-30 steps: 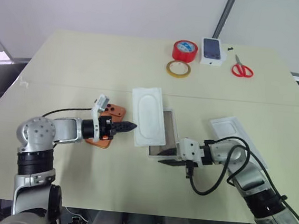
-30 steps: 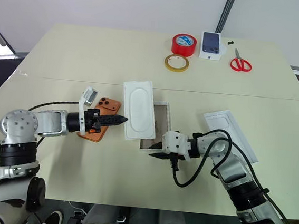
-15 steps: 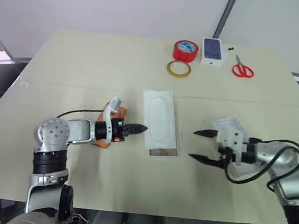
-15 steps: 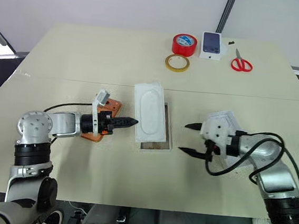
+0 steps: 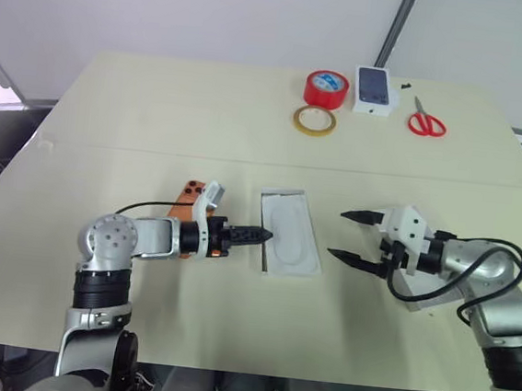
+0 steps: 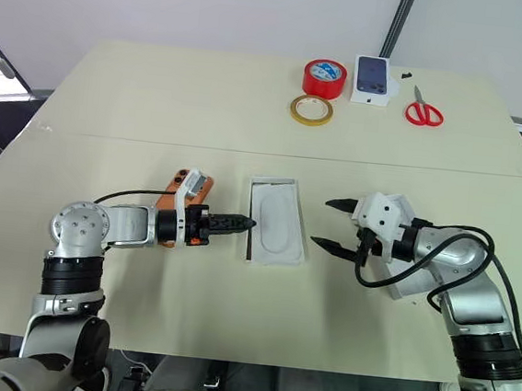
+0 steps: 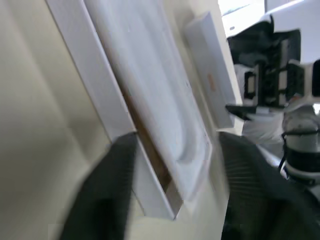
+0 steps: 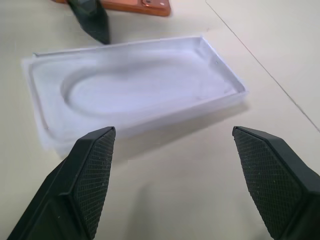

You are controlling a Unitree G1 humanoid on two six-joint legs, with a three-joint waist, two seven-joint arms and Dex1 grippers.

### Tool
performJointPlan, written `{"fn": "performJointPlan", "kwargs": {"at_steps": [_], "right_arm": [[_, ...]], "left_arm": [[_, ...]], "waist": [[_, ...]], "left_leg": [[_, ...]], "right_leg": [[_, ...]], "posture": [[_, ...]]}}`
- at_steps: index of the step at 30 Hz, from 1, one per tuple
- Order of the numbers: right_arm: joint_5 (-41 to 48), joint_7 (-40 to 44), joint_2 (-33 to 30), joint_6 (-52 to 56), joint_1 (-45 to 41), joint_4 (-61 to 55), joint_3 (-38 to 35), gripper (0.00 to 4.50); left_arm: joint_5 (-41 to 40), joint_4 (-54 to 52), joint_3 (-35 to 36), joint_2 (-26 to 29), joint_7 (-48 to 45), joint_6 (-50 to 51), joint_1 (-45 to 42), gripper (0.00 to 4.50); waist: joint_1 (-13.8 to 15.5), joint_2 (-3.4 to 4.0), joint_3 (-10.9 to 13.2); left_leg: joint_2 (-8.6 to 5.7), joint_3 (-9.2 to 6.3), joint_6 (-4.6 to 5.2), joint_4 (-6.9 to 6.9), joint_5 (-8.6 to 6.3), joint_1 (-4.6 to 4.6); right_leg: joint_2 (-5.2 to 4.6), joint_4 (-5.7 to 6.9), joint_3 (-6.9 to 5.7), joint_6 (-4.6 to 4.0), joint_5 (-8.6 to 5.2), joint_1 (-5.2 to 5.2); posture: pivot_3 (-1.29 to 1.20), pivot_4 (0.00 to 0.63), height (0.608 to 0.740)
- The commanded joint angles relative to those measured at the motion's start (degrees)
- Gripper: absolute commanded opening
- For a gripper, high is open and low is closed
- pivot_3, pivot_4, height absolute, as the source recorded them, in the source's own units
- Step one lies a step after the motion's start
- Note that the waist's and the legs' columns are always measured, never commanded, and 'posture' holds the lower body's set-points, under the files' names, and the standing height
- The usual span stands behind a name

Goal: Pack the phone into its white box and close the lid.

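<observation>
The white box (image 5: 266,253) lies flat mid-table, with a thin white insert (image 5: 294,237) with an oval recess lying askew on it. My left gripper (image 5: 259,235) points at the box's left rim. In the left wrist view its fingers (image 7: 102,195) stand apart, open around the box's corner. The orange phone (image 5: 190,189) lies back up behind that gripper, partly hidden by it. My right gripper (image 5: 338,233) hangs open and empty just right of the box. The lid (image 6: 398,289) lies under my right forearm, mostly hidden.
At the table's far edge are a red tape roll (image 5: 325,88), a yellowish tape ring (image 5: 313,120), a small white box printed with a dark phone (image 5: 374,86) and red scissors (image 5: 425,122).
The insert, first tilted across the box, now lies askew on it, with a gap along the left. My right gripper let go, opened and drew back to the right. My left gripper slid right to the box rim and opened.
</observation>
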Motion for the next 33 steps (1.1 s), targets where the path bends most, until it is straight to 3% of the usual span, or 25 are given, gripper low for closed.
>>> {"fn": "performJointPlan", "kwargs": {"at_steps": [1, 3, 6, 9, 12, 15, 20, 24, 29, 33], "right_arm": [[1.85, -1.25, 1.44, 0.88, -2.30, -0.75, -1.03, 3.95], [2.86, -1.47, 2.03, 2.33, -3.10, -1.12, -1.28, 3.95], [6.03, -1.07, 2.82, 6.85, -4.36, -3.29, -0.95, 3.07], [6.65, -3.47, 5.30, 8.94, -6.05, -5.26, 0.44, 1.55], [1.06, -5.58, 7.74, 7.74, -7.33, -5.78, 6.07, 0.05], [-5.95, -6.48, 8.34, 5.43, -8.44, -4.32, 12.40, 0.02], [-11.18, -3.84, 8.21, 2.64, -10.78, -1.11, 18.61, 0.02], [-14.76, -2.67, 9.52, 0.41, -15.13, 4.13, 21.85, 0.02], [-23.16, -5.52, 10.93, -6.42, -19.98, 14.10, 25.99, 0.02], [-23.88, -6.01, 12.94, -6.74, -22.14, 17.38, 25.77, 0.02]], "left_arm": [[0.99, -3.58, 0.05, 1.41, -1.55, -4.83, -0.98, 4.47], [1.48, -4.79, -0.69, 2.46, -2.70, -7.11, -0.77, 4.47], [3.98, -9.01, -2.82, 6.71, -8.62, -14.70, 0.38, 4.50], [12.03, -10.72, -7.22, 13.89, -16.40, -27.12, 3.13, 4.50], [20.72, -9.67, -9.50, 19.15, -24.46, -43.28, 6.95, 4.50], [25.74, -8.55, -9.39, 20.21, -29.90, -57.37, 10.38, 4.50], [17.70, -6.37, -3.43, 19.35, -33.13, -55.68, 11.93, 4.50], [21.20, -5.33, -3.91, 19.46, -34.07, -60.16, 14.02, 4.50], [19.26, -7.65, -2.63, 16.75, -30.58, -59.60, 14.09, 4.50], [19.42, -8.69, -2.66, 16.15, -29.30, -59.78, 14.75, 4.50]], "waist": [[-0.10, -0.03, 0.02], [-0.32, -0.02, 0.01], [-0.35, -0.01, 0.03], [-0.53, 0.01, 0.02], [-1.28, 0.04, 0.02], [-1.24, 0.06, 0.04], [-1.10, 0.05, 0.04], [-1.59, 0.06, 0.05], [-1.37, 0.06, 0.05], [-1.40, 0.06, 0.05]], "left_leg": [[0.00, 0.00, 0.00, 0.00, 0.00, 0.00], [0.00, 0.00, -0.02, -0.01, 0.01, 0.01], [0.00, -0.01, -0.05, -0.02, 0.03, 0.02], [0.00, -0.01, -0.05, -0.04, 0.03, 0.01], [0.01, -0.01, -0.03, -0.16, 0.01, 0.04], [0.01, -0.01, 0.20, -0.21, -0.12, 0.02], [0.00, 0.00, 0.42, -0.10, -0.24, -0.21], [0.00, 0.00, 0.47, -0.09, -0.27, -0.22], [0.00, 0.00, 0.46, -0.07, -0.26, -0.18], [0.00, 0.00, 0.47, -0.04, -0.26, -0.06]], "right_leg": [[0.00, 0.00, 0.00, 0.00, 0.00, 0.00], [0.01, 0.01, 0.00, 0.00, 0.00, -0.01], [0.01, 0.03, 0.00, 0.00, 0.00, -0.02], [0.00, 0.00, 0.00, -0.01, 0.00, -0.02], [0.00, -0.01, 0.01, -0.03, -0.01, -0.04], [-0.03, -0.06, 0.01, -0.06, -0.01, -0.08], [-0.10, -0.22, -0.01, -0.05, 0.00, -0.15], [-0.09, -0.23, -0.02, -0.04, 0.00, -0.18], [-0.08, -0.19, -0.04, -0.03, 0.01, -0.15], [-0.08, -0.17, -0.04, -0.03, 0.01, -0.01]], "posture": [[0.00, 0.150, 0.740], [0.00, 0.150, 0.740], [0.00, 0.150, 0.740], [0.00, 0.150, 0.740], [0.00, 0.150, 0.740], [0.00, 0.150, 0.740], [0.00, 0.150, 0.740], [0.00, 0.150, 0.740], [0.00, 0.150, 0.740], [0.00, 0.150, 0.740]]}}
